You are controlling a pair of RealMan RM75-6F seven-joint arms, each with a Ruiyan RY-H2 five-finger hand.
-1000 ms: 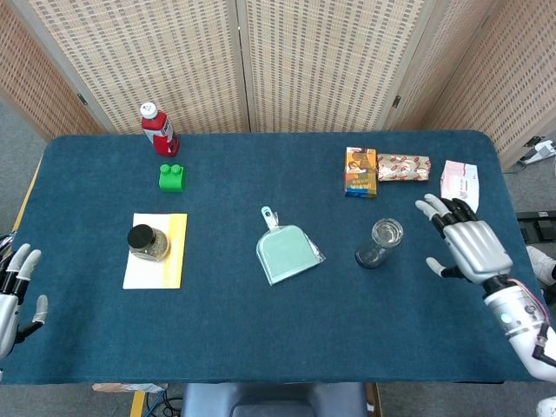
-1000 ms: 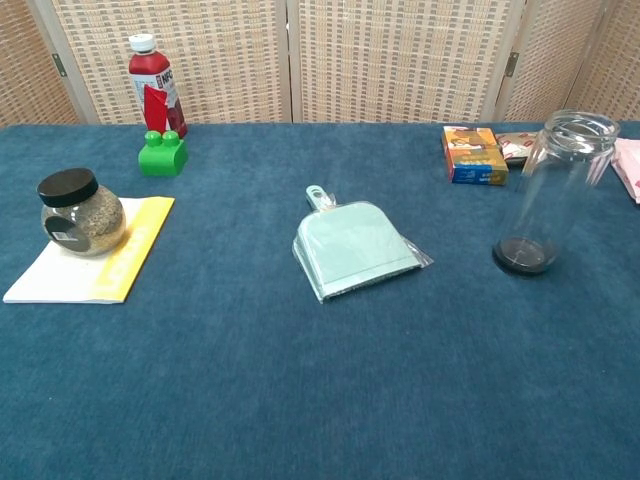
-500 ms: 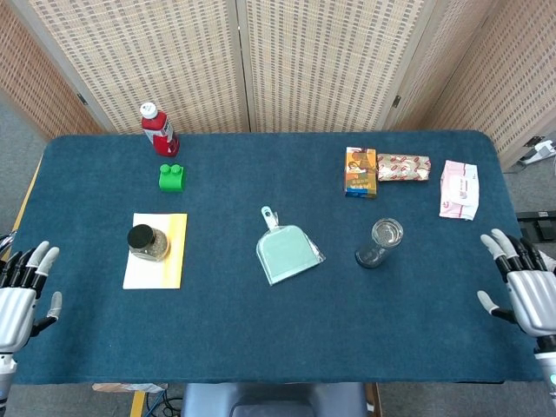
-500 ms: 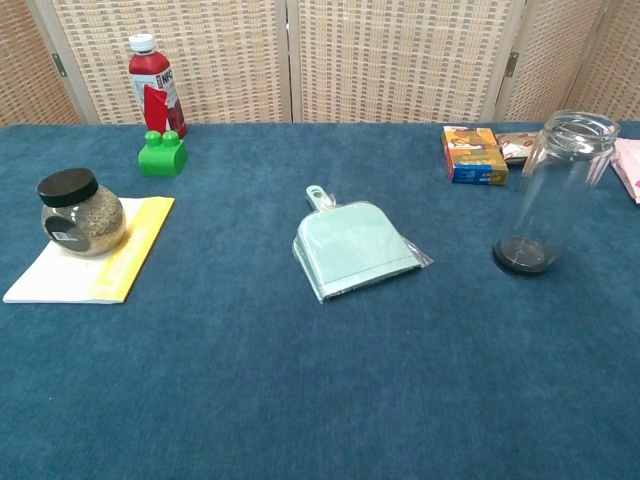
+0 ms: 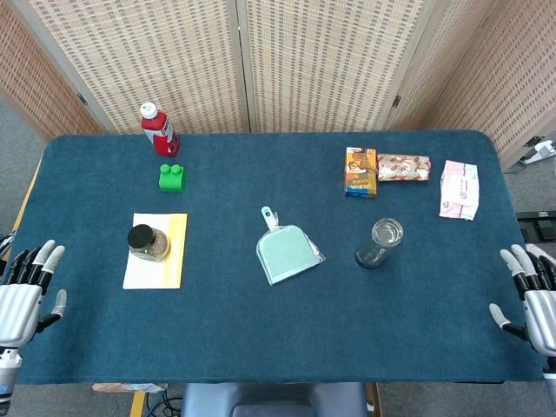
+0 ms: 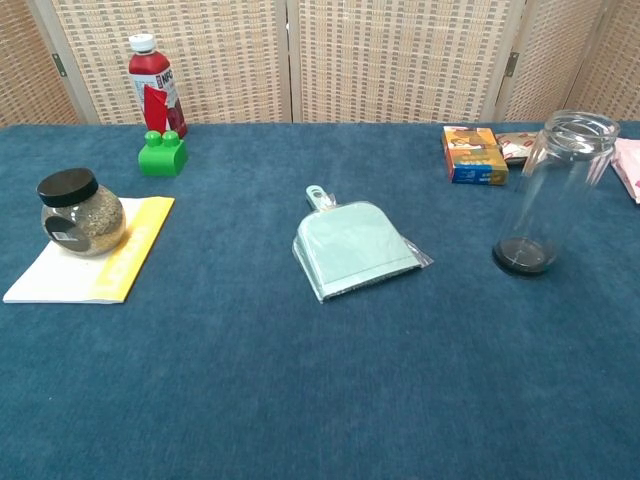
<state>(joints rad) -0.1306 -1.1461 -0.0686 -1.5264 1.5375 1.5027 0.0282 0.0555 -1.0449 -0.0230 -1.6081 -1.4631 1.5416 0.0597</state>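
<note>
1. The pink pack is the thing nearest our right hand (image 5: 537,298), yet well apart from it; the clear glass jar stands upright on the blue table (image 5: 261,339), right of centre.
2. We hold the right hand off the table's right edge, fingers spread, gripping nothing.
3. Our left hand (image 5: 24,291) hangs at the left edge, fingers apart and empty too.
4. Nearest the left hand we see a black-lidded jar (image 5: 145,242) on a white and yellow pad (image 5: 169,265).
5. A pale green dustpan (image 5: 287,251) lies mid-table.
6. Farther back sit a green block (image 5: 171,176), a red bottle (image 5: 157,129), an orange box (image 5: 360,172), a snack packet (image 5: 403,167) and a pink pack (image 5: 459,188).
</note>
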